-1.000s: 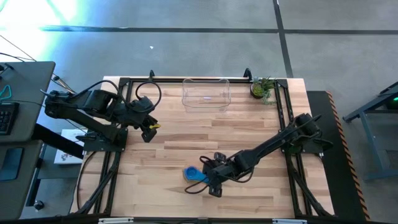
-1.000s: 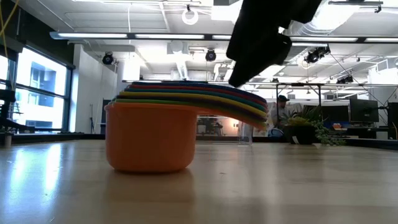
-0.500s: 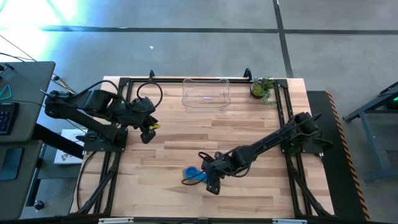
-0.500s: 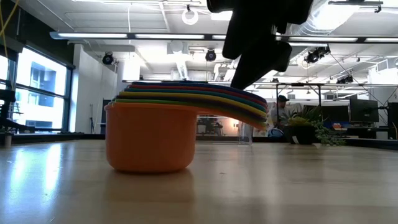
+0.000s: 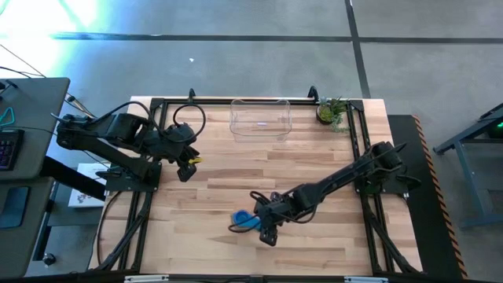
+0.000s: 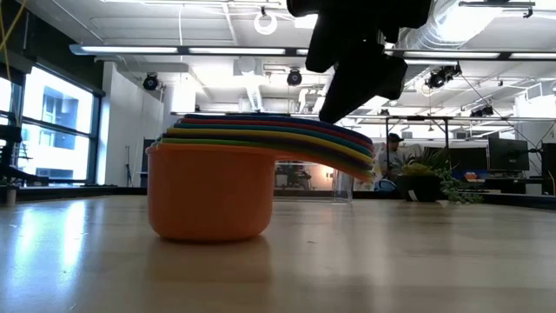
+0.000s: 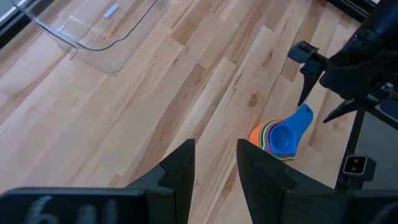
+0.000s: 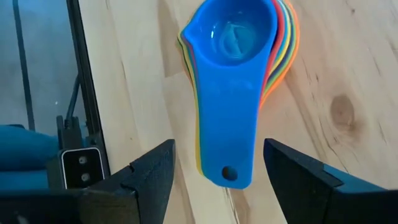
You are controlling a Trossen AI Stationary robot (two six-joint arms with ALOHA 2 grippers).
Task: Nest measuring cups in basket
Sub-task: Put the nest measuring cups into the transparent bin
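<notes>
We see the measuring cups [image 5: 243, 219] nested in one stack, blue on top, resting on the tabletop [image 5: 236, 181] near its front edge, well apart from the clear basket [image 5: 260, 119] at the back edge. Our right gripper [image 5: 265, 224] hovers over the stack's handles with its fingers [image 8: 149, 171] spread wide on either side, gripping nothing. The left gripper [image 5: 187, 163] waits near the left edge, jaws parted and empty.

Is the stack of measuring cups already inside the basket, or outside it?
Outside. The nested measuring cups sit on the table near the right gripper, while the basket stands empty at the far edge.
</notes>
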